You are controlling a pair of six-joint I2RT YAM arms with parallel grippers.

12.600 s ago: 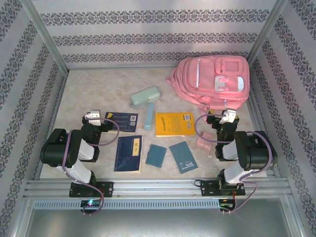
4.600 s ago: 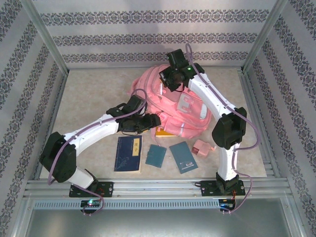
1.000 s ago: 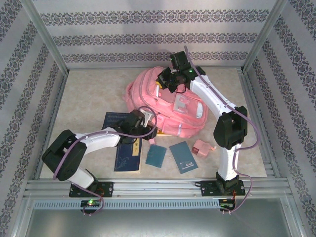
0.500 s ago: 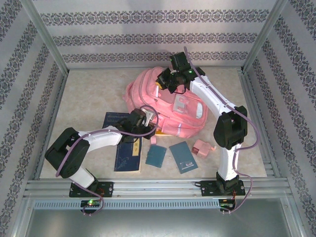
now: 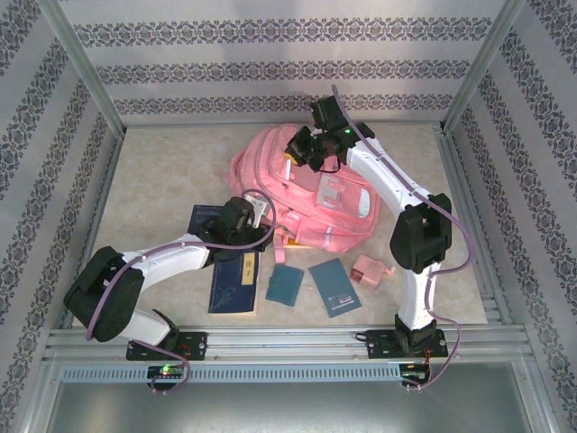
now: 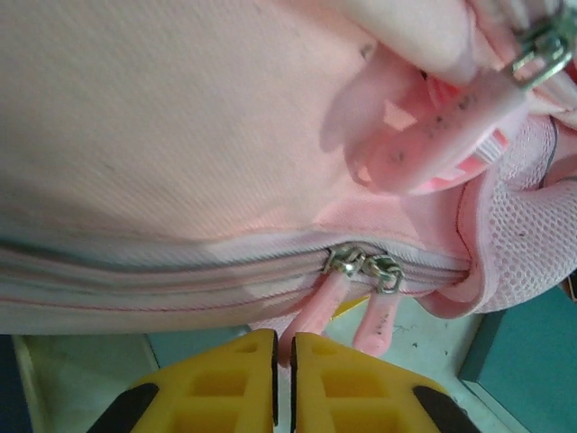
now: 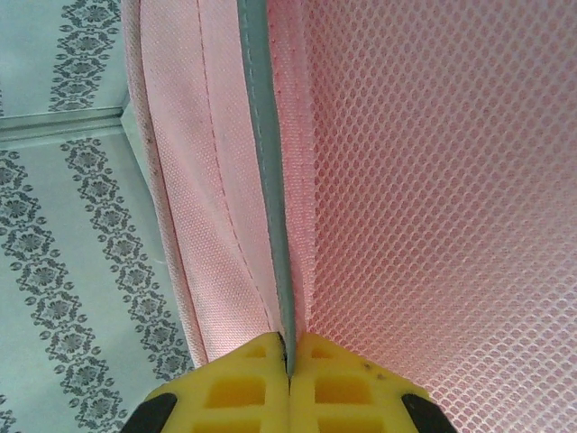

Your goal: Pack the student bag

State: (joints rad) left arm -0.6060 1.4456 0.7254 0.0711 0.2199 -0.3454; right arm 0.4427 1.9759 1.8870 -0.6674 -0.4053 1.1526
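Barely begun: my left claw (image 6: 282,352) pinches the zip pull (image 6: 313,298), right claw (image 7: 288,350) clamps student bag (image 5: 311,194); books (image 5: 234,281) beside it unpacked.

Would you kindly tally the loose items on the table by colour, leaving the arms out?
Pink: 2, student bag, small pouch
Dark blue: 2, far book, near book
Teal: 2, left notebook, right notebook
Total: 6

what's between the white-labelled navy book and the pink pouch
A small teal book and a bigger teal book, side by side, in the top view.
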